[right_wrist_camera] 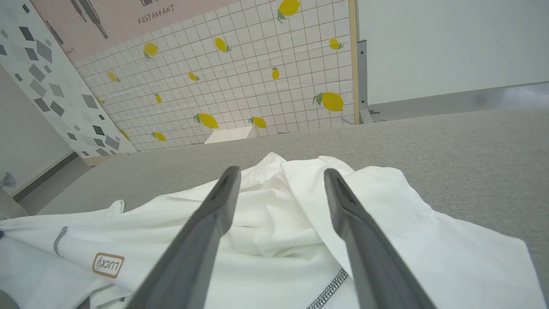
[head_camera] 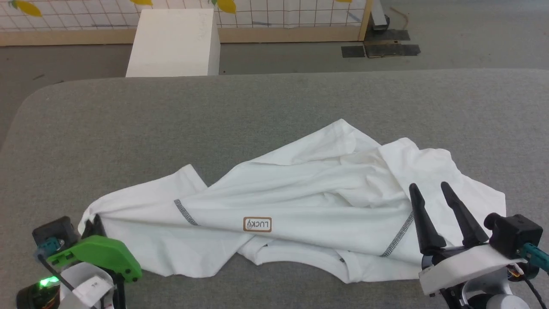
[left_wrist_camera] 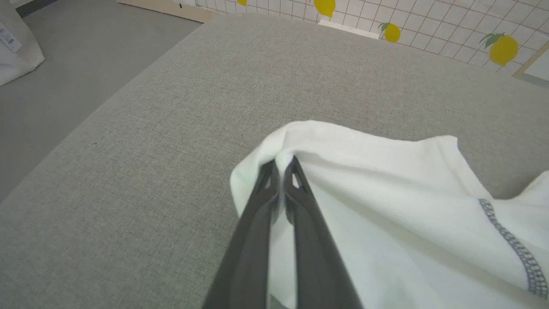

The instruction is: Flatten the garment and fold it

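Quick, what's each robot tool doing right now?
Left tool: closed, pinching an edge of the T-shirt.
Right tool: open, holding nothing.

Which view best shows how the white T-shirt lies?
Head view: the whole thin white T-shirt lies crumpled on the grey fabric surface. Left wrist view: one edge pinched in the left gripper. Right wrist view: folds beyond the open right gripper.
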